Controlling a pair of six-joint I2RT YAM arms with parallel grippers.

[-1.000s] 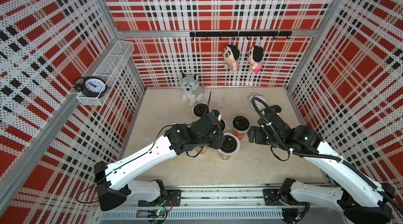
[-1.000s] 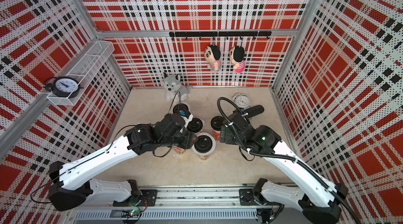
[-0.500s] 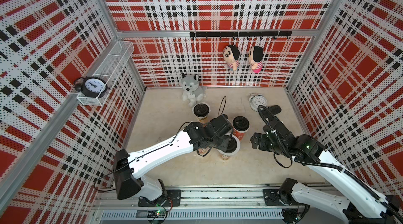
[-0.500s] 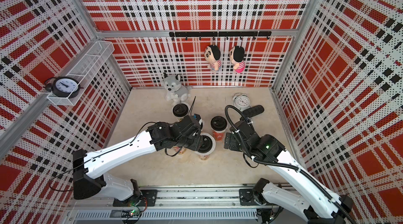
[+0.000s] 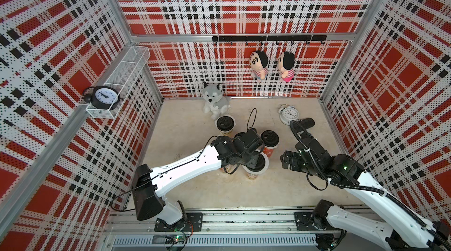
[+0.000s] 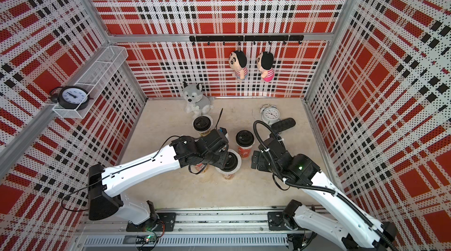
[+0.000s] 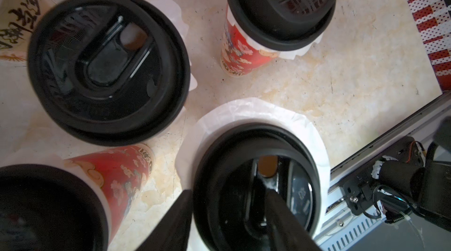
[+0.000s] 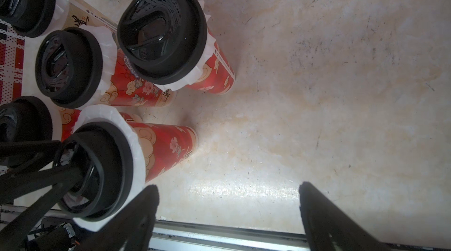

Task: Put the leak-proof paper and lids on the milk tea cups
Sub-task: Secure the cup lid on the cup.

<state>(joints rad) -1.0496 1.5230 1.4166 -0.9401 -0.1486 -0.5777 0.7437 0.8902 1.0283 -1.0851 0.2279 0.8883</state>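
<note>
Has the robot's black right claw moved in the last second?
Yes. In a top view the right gripper has drawn back from the white round alarm clock toward the grey metal base rail, and its cable no longer covers the clock.

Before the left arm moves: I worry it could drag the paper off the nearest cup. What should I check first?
1. Leak-proof paper shows all round the nearest cup under its black lid: ok.
2. Lid seated level on that cup: cannot tell.
3. Left fingers straddle the lid's rim; gripping it or free: cannot tell.
4. Right fingers wide open, empty, apart from the cups: ok.
5. Other four cups upright and lidded: ok.
</note>
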